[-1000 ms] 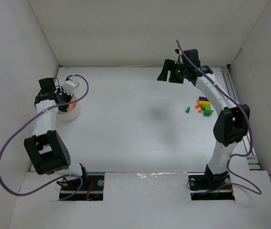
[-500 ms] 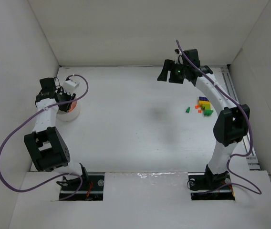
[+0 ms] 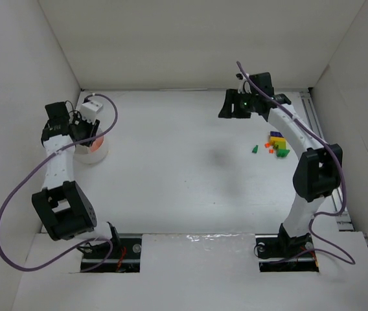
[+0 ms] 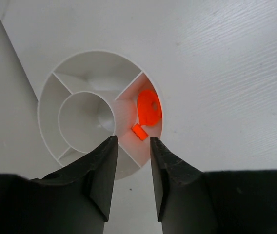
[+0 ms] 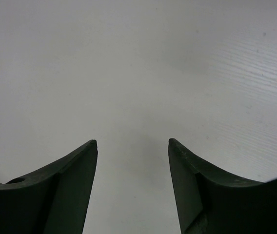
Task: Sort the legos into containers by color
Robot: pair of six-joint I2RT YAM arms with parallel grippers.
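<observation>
Left gripper (image 4: pixel 132 140) newly parted, empty, over orange legos (image 4: pixel 149 108) in the bowl (image 4: pixel 48 117); right gripper (image 5: pixel 132 141) agape, slightly narrower.

left gripper (image 4: pixel 132 140) parted, right gripper (image 5: pixel 132 142) narrower

A wide stretch of bare table (image 3: pixel 184 175) lies between the white bowl (image 3: pixel 98 155) near its left edge and the lego cluster (image 3: pixel 276 145) near its right edge. Walls (image 3: pixel 22 84) enclose three sides.

Left tool (image 4: pixel 133 139) jaws slightly parted, empty; right tool (image 5: pixel 132 142) jaws spread wide, empty
</observation>
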